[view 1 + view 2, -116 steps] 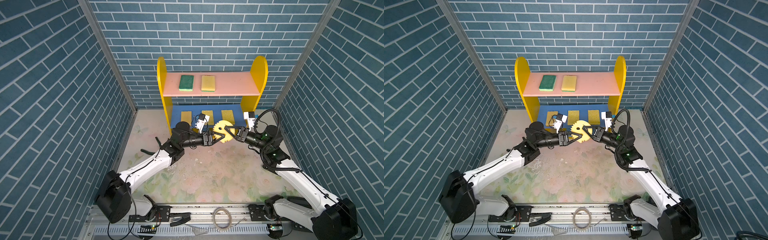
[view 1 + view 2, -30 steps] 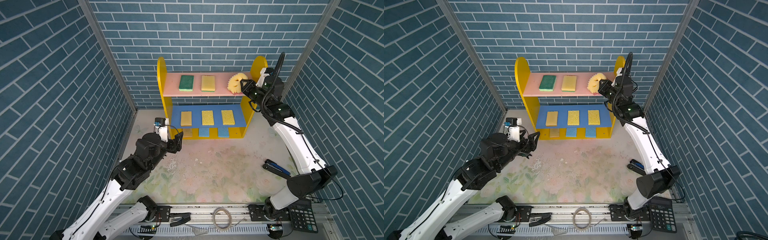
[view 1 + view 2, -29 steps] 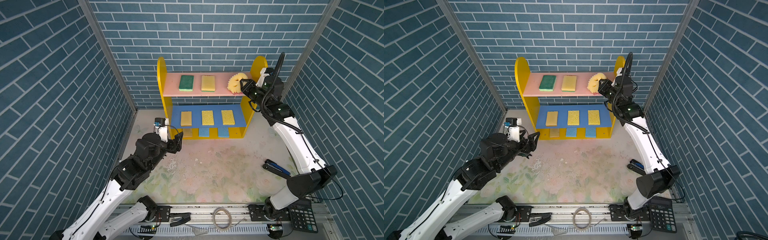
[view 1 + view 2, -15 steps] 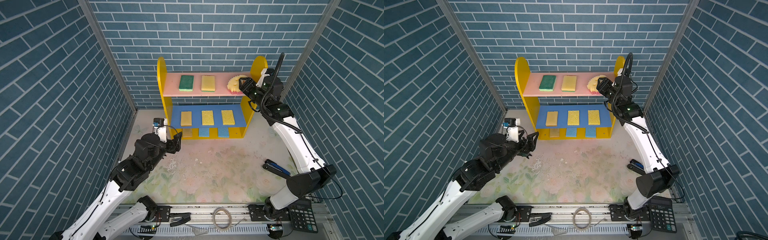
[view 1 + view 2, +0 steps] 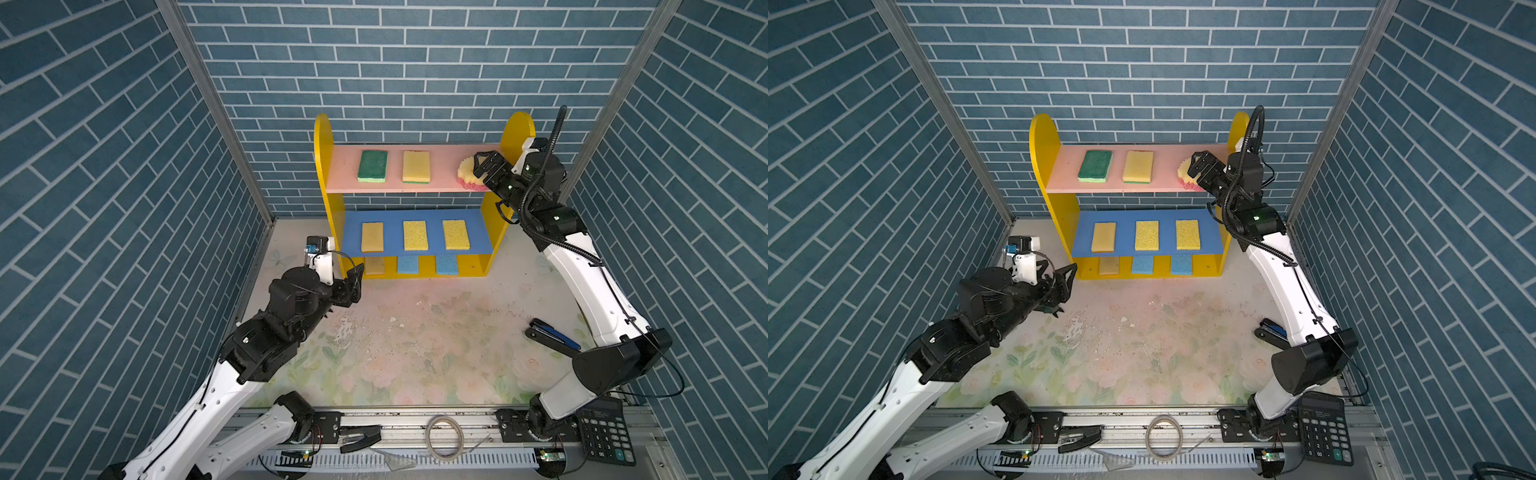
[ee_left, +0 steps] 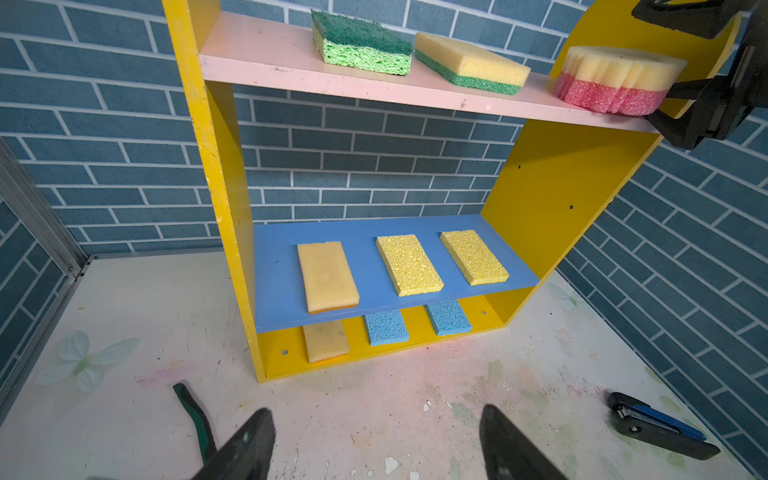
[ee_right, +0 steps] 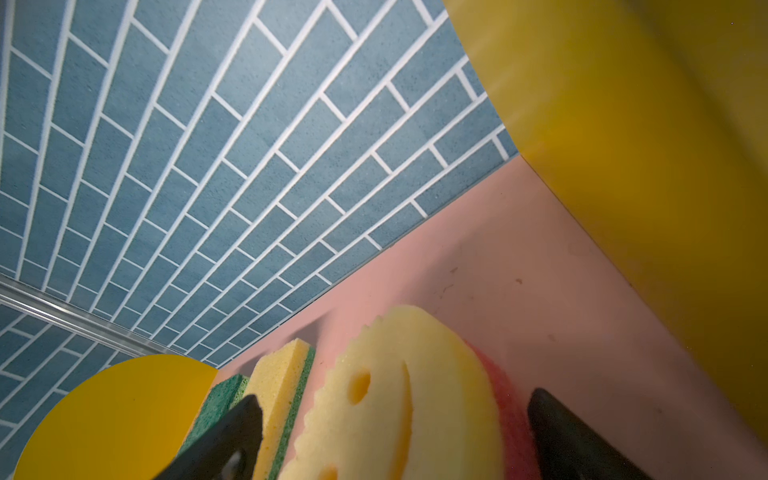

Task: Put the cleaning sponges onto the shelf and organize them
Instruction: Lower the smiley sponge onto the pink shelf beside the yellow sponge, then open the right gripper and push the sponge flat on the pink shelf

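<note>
Yellow on top and pink beneath, the round sponge (image 5: 466,173) lies flat at the right end of the pink top board (image 5: 442,170) of the shelf (image 5: 323,174). The right gripper (image 5: 478,166) has its fingers spread either side of the sponge. The left gripper (image 6: 376,415) hovers over the worktop (image 5: 415,332), fingers spread and empty.

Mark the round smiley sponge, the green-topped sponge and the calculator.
round smiley sponge (image 7: 440,395): right wrist view, on its yellow face.
green-topped sponge (image 5: 372,164): in a top view, middle of its green top.
calculator (image 5: 1327,436): in a top view, on its keypad.
</note>
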